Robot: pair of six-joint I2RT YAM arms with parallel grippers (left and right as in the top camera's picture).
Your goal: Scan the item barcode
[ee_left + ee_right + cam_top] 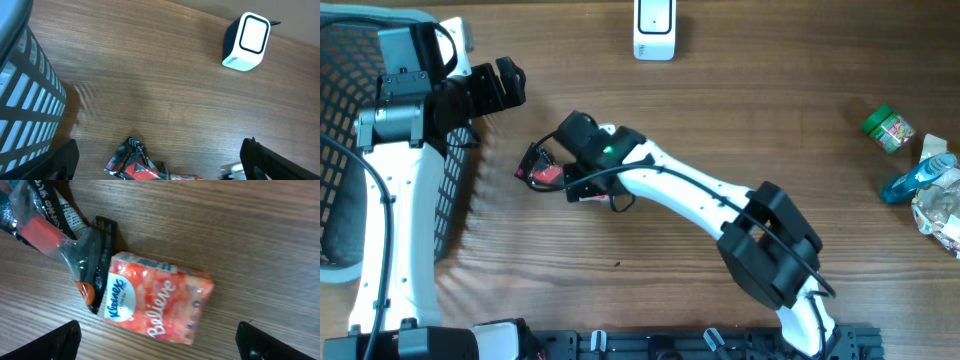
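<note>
An orange-red Kleenex tissue pack (pixel 157 302) lies flat on the wooden table, label up, just ahead of my right gripper (pixel 160 347), which hangs open over it, its fingers wide on either side and touching nothing. A black-and-red foil packet (pixel 55 225) lies against the pack's left end; it also shows as the foil packet (pixel 542 172) from overhead and the foil packet (pixel 132 160) in the left wrist view. The white barcode scanner (pixel 654 30) stands at the table's far edge. My left gripper (pixel 512 84) is open and empty beside the basket. No barcode is visible.
A blue-grey plastic basket (pixel 350 150) fills the left edge of the table, with the left arm over it. At the far right are a green-lidded jar (pixel 888 127), a blue spray bottle (pixel 920 178) and a crinkled packet (pixel 940 215).
</note>
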